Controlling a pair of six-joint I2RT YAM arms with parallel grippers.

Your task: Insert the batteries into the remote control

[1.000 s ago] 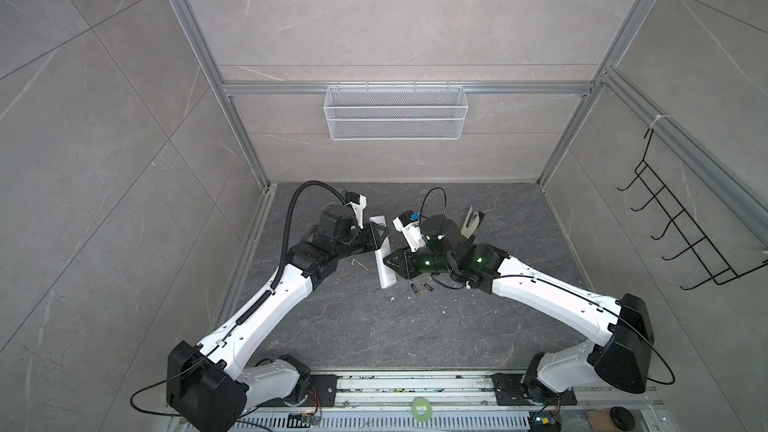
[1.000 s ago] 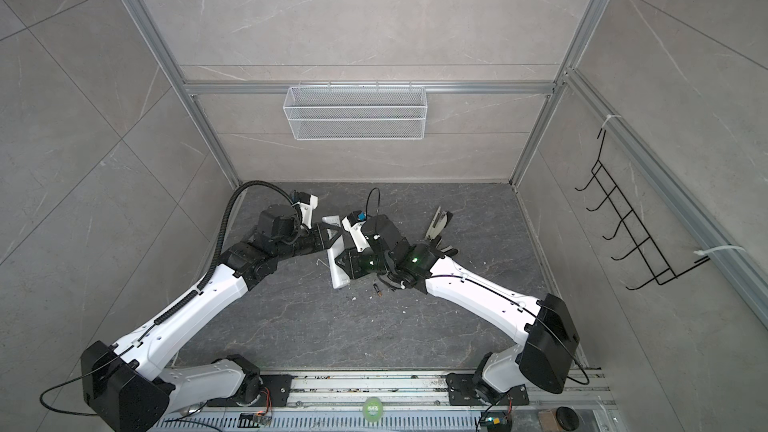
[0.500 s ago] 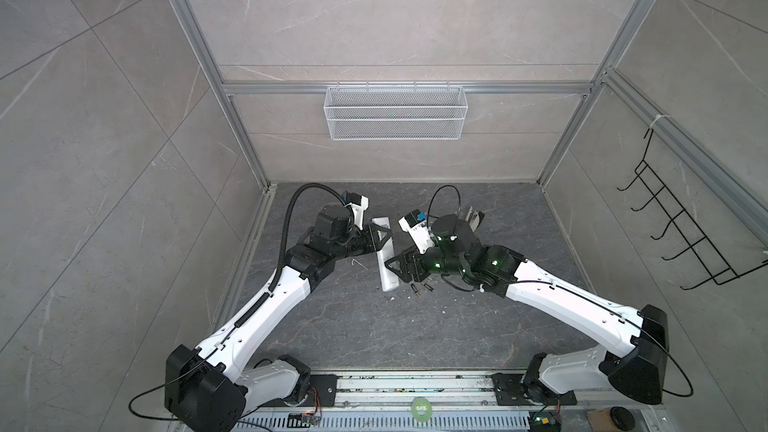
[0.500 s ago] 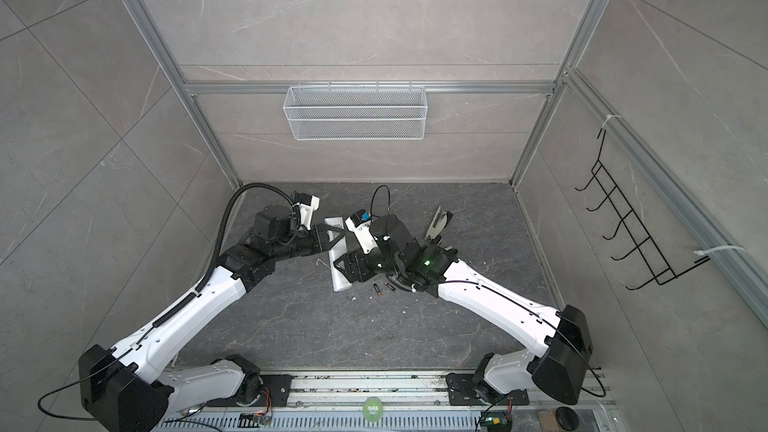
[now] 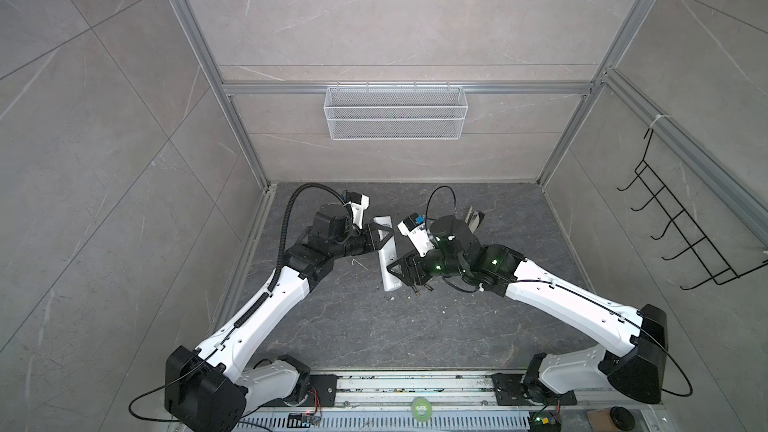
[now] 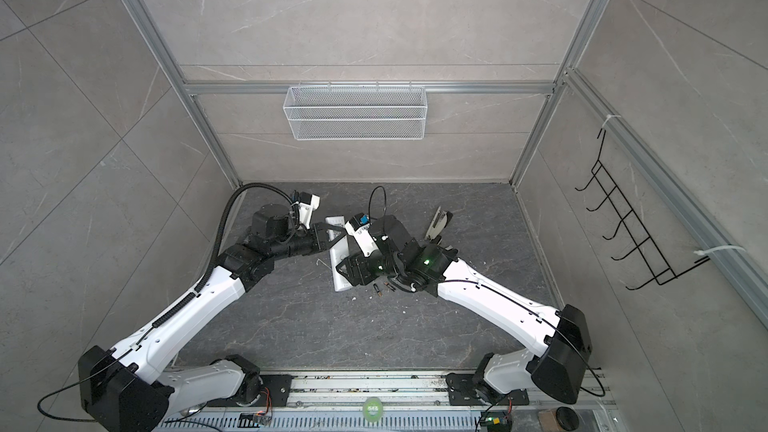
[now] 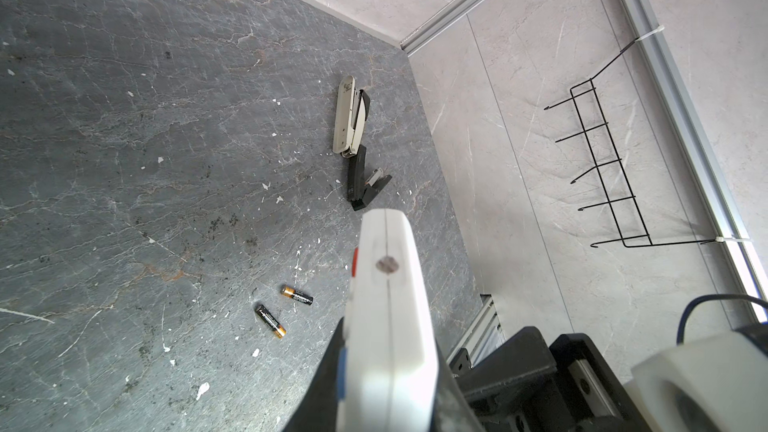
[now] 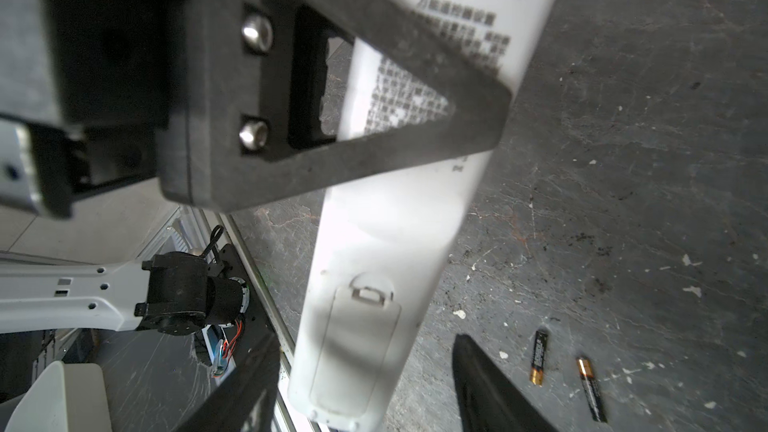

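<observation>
The dark grey stone-patterned table (image 5: 374, 326) fills the floor of a pale tiled enclosure. A white wire basket (image 5: 395, 118) hangs on the back wall and a black hook rack (image 5: 685, 243) on the side wall. Two white-and-black arms reach in from the near rail, the left arm (image 5: 266, 309) and the right arm (image 5: 561, 301), and they meet near the middle of the table.

Between them is the remote control (image 5: 387, 261), a slim white bar running lengthwise away from the rail in both top views. The left gripper (image 5: 388, 236) is clamped across its upper part and holds it above the table. Its triangular black finger (image 8: 374, 97) lies over the printed text on the remote's back. The battery cover (image 8: 357, 347) sits in place at the near end of that back.

The right gripper (image 5: 395, 274) has its jaws apart, one finger on each side of the battery-cover end, with a gap showing between them and the remote.

An opened grey-and-black stapler (image 7: 351, 122) lies well apart, towards the back right of the table.

The two batteries lie loose on the table just beside the right gripper, side by side but not touching: one battery (image 7: 296, 295) and the other battery (image 7: 271, 321), both black with copper-coloured ends.

Small white specks (image 7: 160, 159) are scattered over the table.
</observation>
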